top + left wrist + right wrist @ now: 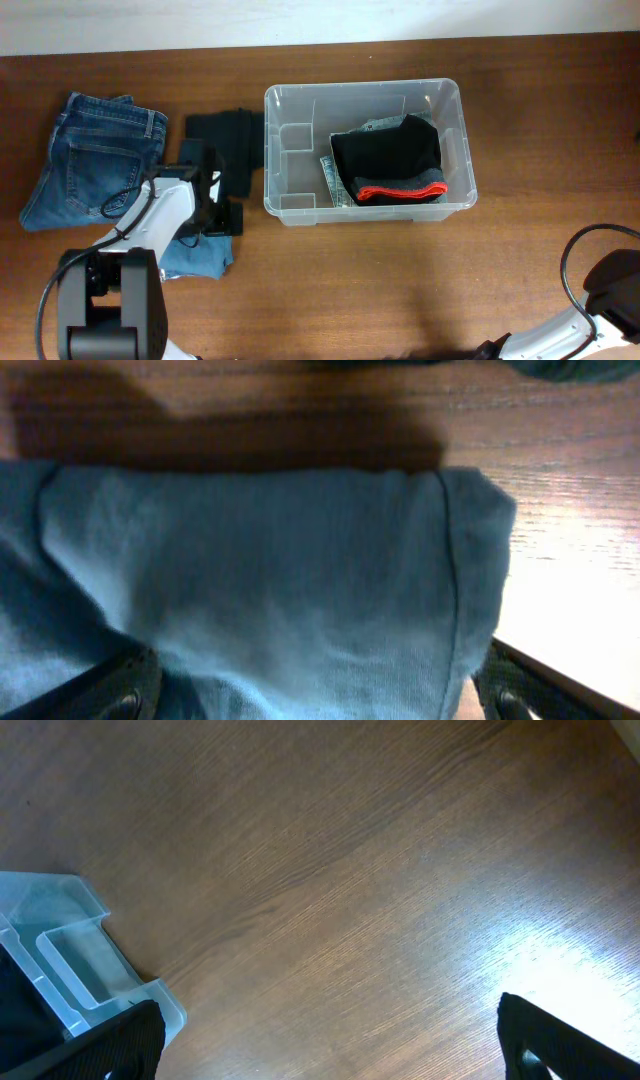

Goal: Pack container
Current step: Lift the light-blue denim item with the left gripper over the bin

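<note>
The clear plastic container [362,87] stands right of the table's middle. It holds a black garment with a red edge [390,155] lying on a folded grey piece [332,180]. Its corner also shows in the right wrist view [70,945]. My left gripper [215,212] is down on a light blue folded garment [200,258] left of the container. In the left wrist view its jaws [315,700] are wide open, with the blue cloth [280,590] filling the gap between them. My right gripper [325,1040] is open and empty above bare wood.
Folded blue jeans [95,155] lie at the far left. A black garment [228,140] lies between the jeans and the container. The right arm [610,290] is at the bottom right corner with a cable looping over it.
</note>
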### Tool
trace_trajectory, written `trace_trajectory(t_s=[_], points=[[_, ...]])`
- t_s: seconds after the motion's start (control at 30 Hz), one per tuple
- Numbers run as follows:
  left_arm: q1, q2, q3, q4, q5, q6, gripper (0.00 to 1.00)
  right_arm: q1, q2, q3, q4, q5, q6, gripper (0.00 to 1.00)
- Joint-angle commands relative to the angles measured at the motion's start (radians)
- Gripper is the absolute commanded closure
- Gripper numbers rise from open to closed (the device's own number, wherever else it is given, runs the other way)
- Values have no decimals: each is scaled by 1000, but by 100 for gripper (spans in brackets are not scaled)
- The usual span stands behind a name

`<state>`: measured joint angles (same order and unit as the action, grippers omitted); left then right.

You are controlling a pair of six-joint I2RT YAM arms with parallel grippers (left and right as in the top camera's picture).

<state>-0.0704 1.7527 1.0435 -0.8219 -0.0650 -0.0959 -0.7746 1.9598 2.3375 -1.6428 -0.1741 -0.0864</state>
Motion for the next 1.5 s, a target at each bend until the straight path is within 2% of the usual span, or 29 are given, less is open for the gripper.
trace_trajectory(t_s=[0.0,0.23,0.3,0.43,0.5,0.53,0.57,0.67,0.73,0.97,1.13,1.27,1.4,1.47], points=[[8,9,-58,55,-7,-13,1,1,1,2,1,2,-2,2],[8,9,-124,125,-7,-13,1,1,1,2,1,2,-2,1],[8,9,-124,122,-7,-13,8,1,1,2,1,2,-2,2],[8,9,-124,123,-7,-12,40,1,1,2,1,2,-2,2],[8,9,-124,123,-7,-12,44,1,1,2,1,2,-2,2],[8,9,-124,123,-7,-12,56,1,1,2,1,2,-2,2],[8,9,-124,123,-7,-13,61,1,1,2,1,2,-2,2],[8,8,-100,106,-6,-13,86,1,1,2,1,2,-2,2],[8,8,-40,43,-6,-13,98,1,1,2,1,2,-2,2],[8,8,283,-208,-3,-14,100,1,1,2,1,2,-2,2],[6,8,608,-380,20,-58,99,1,1,2,1,2,-2,2],[-31,8,814,-437,89,-57,100,1,1,2,1,2,-2,2],[-107,8,906,-425,88,-54,100,1,1,2,1,2,-2,1],[-154,8,926,-395,88,-5,100,1,1,2,1,2,-2,2]])
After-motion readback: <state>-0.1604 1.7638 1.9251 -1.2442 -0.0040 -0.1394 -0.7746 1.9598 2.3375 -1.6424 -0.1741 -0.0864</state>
